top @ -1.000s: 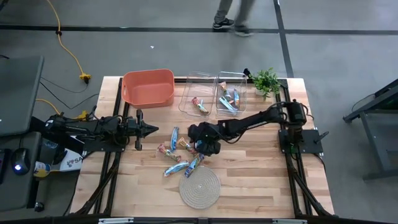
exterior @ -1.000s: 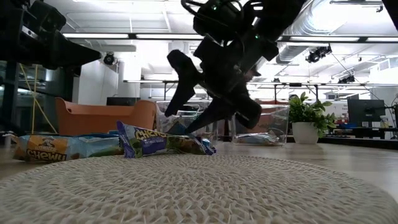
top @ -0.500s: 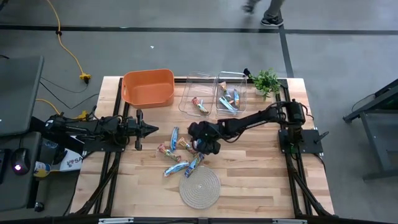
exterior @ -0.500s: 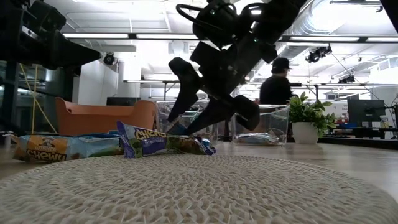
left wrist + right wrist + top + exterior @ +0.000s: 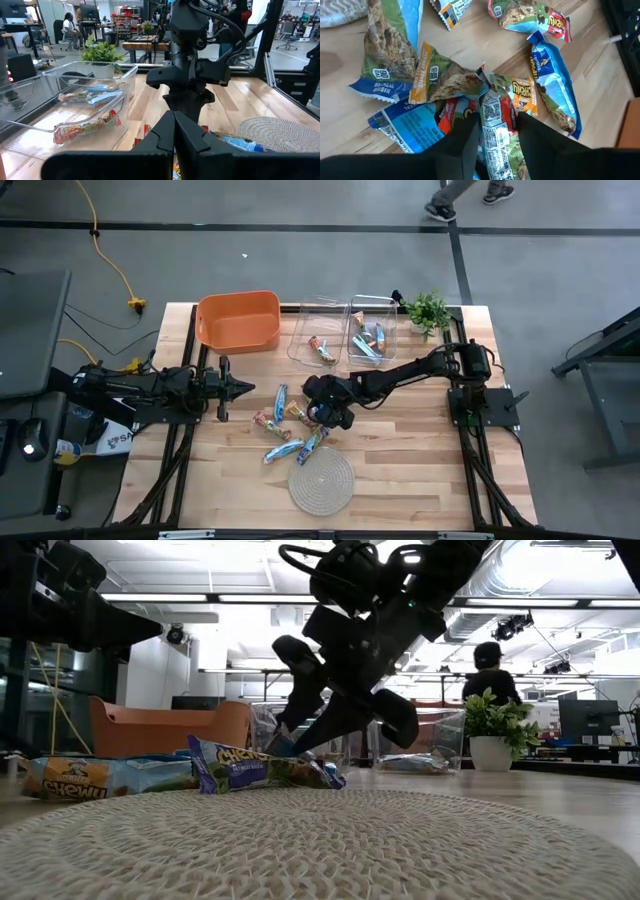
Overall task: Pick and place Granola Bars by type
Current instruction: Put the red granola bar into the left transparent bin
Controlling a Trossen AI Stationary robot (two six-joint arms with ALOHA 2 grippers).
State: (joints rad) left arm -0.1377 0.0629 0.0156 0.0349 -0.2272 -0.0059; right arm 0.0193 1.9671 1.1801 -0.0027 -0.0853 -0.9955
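In the high view the right gripper [image 5: 322, 414] covers part of the bar pile [image 5: 291, 427], so what sits between its fingers cannot be told there. The right wrist view cuts off the red-wrapped bar [image 5: 496, 131] at its edge. The mat [image 5: 320, 845] blurs the low view's foreground.

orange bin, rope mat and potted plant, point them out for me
orange bin [image 5: 238, 319], high view, on its inner floor
rope mat [image 5: 321, 479], high view, on the centre of the coil
potted plant [image 5: 428, 307], high view, on its leaves
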